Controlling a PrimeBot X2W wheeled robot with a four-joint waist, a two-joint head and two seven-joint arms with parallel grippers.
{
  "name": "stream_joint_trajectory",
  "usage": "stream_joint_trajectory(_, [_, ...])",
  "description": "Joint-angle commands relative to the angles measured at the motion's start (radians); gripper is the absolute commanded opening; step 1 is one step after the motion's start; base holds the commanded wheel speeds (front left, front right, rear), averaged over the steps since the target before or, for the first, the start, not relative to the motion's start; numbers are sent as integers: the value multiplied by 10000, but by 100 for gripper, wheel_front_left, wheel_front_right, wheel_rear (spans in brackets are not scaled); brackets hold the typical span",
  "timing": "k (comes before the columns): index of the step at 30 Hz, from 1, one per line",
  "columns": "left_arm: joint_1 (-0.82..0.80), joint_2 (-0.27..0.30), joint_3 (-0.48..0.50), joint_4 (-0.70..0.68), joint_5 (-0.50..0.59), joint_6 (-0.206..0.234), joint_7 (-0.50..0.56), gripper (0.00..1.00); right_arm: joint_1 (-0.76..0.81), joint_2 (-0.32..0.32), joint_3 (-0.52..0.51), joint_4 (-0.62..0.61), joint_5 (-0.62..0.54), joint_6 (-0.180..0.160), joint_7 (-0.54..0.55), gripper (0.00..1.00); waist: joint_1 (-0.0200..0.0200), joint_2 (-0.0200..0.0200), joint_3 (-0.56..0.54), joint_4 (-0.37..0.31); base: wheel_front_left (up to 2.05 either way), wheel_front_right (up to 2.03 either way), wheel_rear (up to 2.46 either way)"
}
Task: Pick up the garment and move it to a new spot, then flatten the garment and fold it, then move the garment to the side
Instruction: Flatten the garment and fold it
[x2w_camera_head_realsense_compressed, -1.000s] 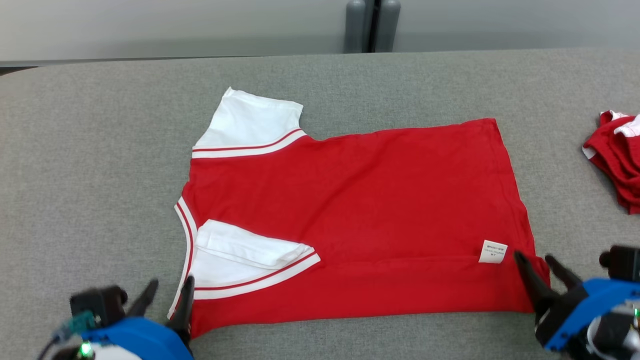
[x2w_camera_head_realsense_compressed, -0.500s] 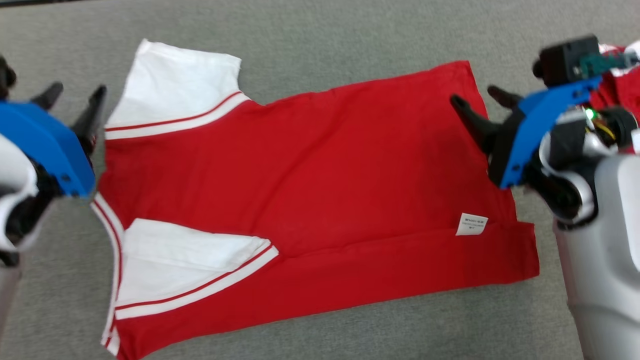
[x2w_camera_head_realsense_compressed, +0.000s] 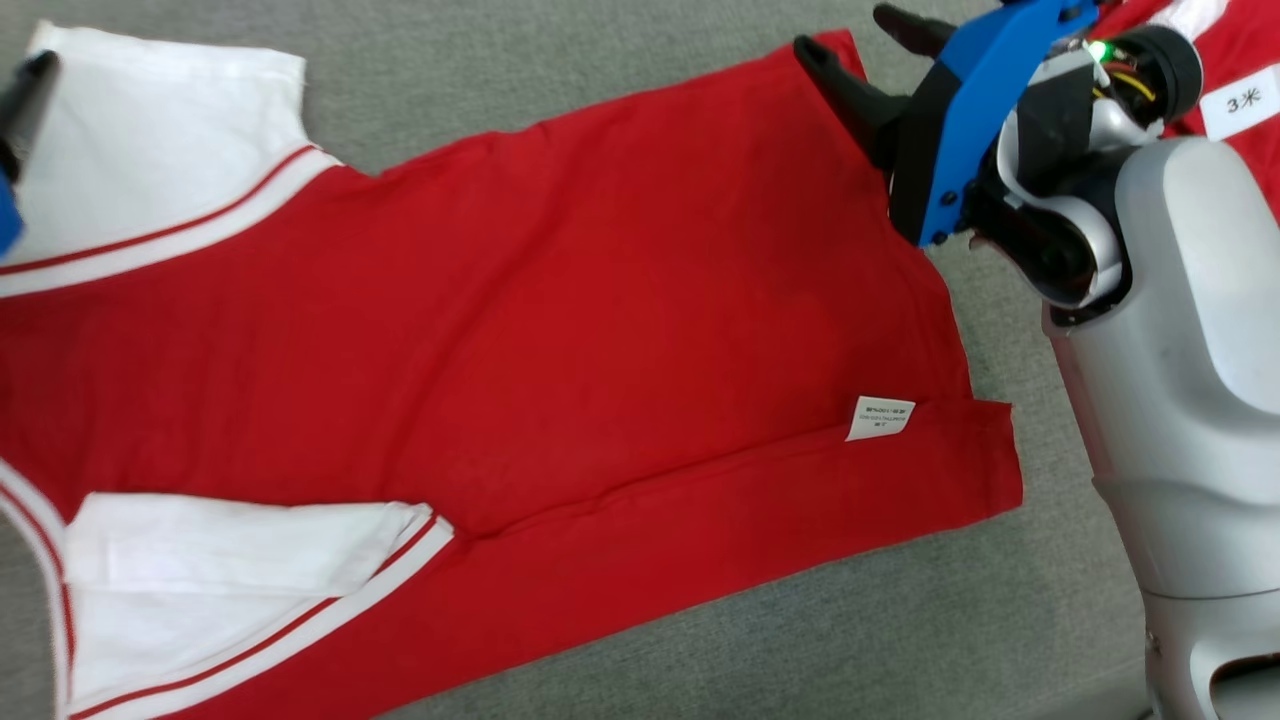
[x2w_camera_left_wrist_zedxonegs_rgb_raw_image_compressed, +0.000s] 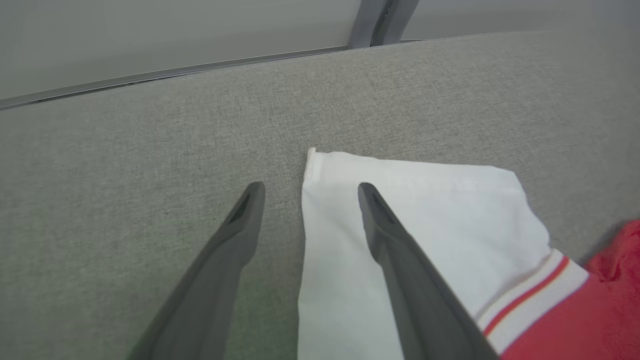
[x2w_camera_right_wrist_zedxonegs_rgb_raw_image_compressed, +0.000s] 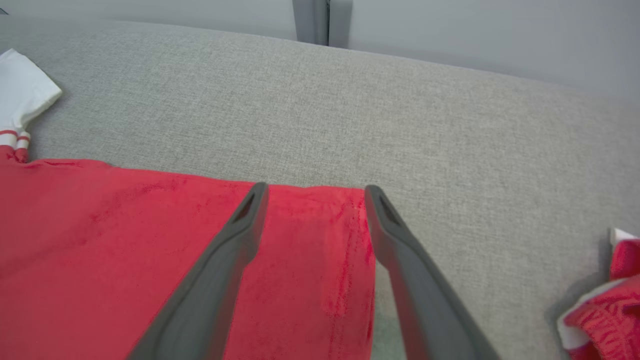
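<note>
I went from the near edge of the shirt to the far one: left gripper wide astride sleeve, right gripper wide astride corner; nothing held, far fold likely next.

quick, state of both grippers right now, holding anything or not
Left gripper: open, holding nothing, at the white fabric sleeve of the red fabric shirt.
Right gripper: open, holding nothing, at a corner of that shirt.

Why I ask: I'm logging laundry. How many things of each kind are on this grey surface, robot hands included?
Red shirt, spread flat: 1
Red bundle at the side: 1
White tags: 2 (shirt tag, bundle tag)
Hands: 2 (left hand, right hand), both open
Total: 6
</note>
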Motion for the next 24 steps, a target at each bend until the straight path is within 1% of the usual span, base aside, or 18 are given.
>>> stream_joint_trajectory(1, [-232,126,46,25,88,64,95,100,-248,-43,76,30,89,6,-115,100,-2,0,152,-81,0,0,0])
stream_joint_trajectory(6, [-563,564,58,-23,266,223,506,100,-663,16,318,53,376,6,-671,100,-2,0,662,-470,0,0,0])
stream_joint_trajectory(10, [-408,698,-29,35,175,391,1062,99,-742,-55,494,135,566,6,-972,100,-2,0,831,-596,0,0,0])
stream_joint_trajectory(11, [-312,749,-111,6,127,356,1247,55,-765,-89,531,166,629,6,-1026,100,-2,0,847,-602,0,0,0])
stream_joint_trajectory(12, [-250,737,-121,-42,43,346,1355,46,-800,-127,559,191,672,6,-1067,100,-2,0,863,-598,0,0,0])
stream_joint_trajectory(13, [-192,713,-114,-98,-19,382,1458,0,-846,-167,584,227,728,6,-1107,100,-2,0,874,-584,0,0,0])
stream_joint_trajectory(17, [-185,669,-66,-395,-62,429,1343,0,-1070,-404,527,457,799,6,-997,100,-2,0,905,-462,0,0,0])
stream_joint_trajectory(24, [-435,460,-134,-550,70,296,879,0,-1398,-758,502,1288,548,6,-338,100,-2,0,995,-130,0,0,0])
